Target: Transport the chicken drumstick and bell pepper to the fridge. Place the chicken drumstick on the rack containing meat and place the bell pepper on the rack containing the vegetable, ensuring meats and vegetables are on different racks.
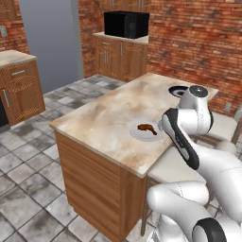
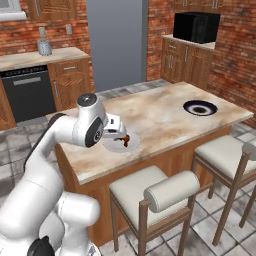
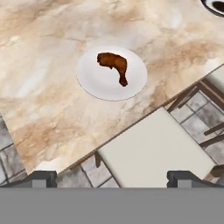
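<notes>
With the claw spread wide at the bottom of the hand view, the chicken drumstick lies on a white plate on the table above centre, so descend centred over its fat end before closing.

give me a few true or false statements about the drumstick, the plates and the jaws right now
1. The chicken drumstick lies on a white plate. True.
2. The gripper has its jaws closed on the drumstick. False: the jaws stand open, apart from it, holding nothing.
3. The white plate sits on the island counter near the edge by the stools. True.
4. A bell pepper lies on the same plate. False: the drumstick is alone on it.
5. A dark plate sits elsewhere on the counter. True.
</notes>
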Tool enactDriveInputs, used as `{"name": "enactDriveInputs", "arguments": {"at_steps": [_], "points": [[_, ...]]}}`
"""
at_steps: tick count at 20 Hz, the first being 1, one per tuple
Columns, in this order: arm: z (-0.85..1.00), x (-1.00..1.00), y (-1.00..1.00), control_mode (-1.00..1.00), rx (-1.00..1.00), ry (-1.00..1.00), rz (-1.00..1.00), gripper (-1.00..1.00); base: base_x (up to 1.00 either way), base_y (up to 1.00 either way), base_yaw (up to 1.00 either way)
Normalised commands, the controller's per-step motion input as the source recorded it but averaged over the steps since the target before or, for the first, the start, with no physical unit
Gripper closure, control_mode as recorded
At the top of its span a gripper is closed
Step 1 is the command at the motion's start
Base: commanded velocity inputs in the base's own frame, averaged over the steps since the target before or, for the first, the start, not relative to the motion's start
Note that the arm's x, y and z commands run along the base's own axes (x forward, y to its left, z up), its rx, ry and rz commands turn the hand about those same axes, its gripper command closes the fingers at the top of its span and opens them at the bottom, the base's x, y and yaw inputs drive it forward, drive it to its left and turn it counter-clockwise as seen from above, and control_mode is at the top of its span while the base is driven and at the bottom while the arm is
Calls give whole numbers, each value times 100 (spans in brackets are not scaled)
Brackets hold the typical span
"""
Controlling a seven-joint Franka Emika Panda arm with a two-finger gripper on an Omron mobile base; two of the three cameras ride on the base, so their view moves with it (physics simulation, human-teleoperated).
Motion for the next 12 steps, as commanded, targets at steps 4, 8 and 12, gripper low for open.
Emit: {"name": "enactDriveInputs", "arguments": {"at_steps": [4, 8, 12], "points": [[-37, 33, 0, -100, 0, 1, 0, -100, 0, 0, 0], [-42, 48, -4, -100, 1, 2, 0, -100, 0, 0, 0], [-42, 45, -3, -100, 3, 3, 0, -100, 0, 0, 0]]}}
